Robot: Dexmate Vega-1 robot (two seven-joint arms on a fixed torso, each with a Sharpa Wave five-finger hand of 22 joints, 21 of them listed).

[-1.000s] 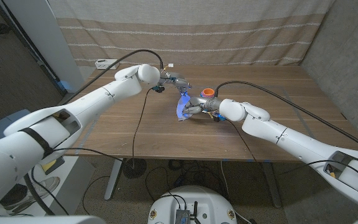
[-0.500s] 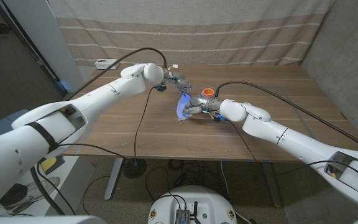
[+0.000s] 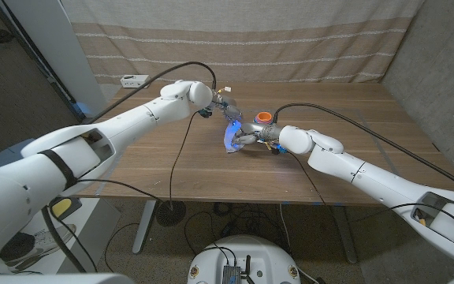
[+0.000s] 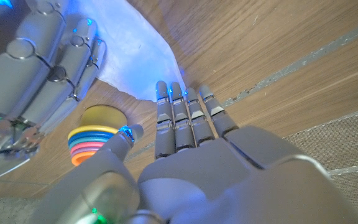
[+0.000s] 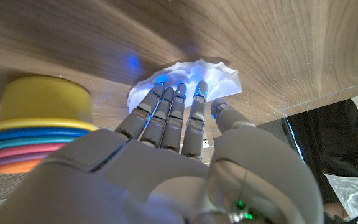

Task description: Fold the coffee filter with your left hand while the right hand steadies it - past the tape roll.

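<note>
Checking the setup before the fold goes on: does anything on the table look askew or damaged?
Nothing looks damaged. The coffee filter lies on the wooden table under the right hand fingertips, its rim crinkled. The left hand reaches its edge, fingers straight. The stack of coloured rings stands upright beside it.

We see the right hand (image 3: 247, 136) pressing the coffee filter (image 3: 230, 136), coloured stack (image 3: 264, 117) just behind it; bare table (image 3: 156, 166) lies open leftward for the left hand (image 3: 225, 105).
</note>
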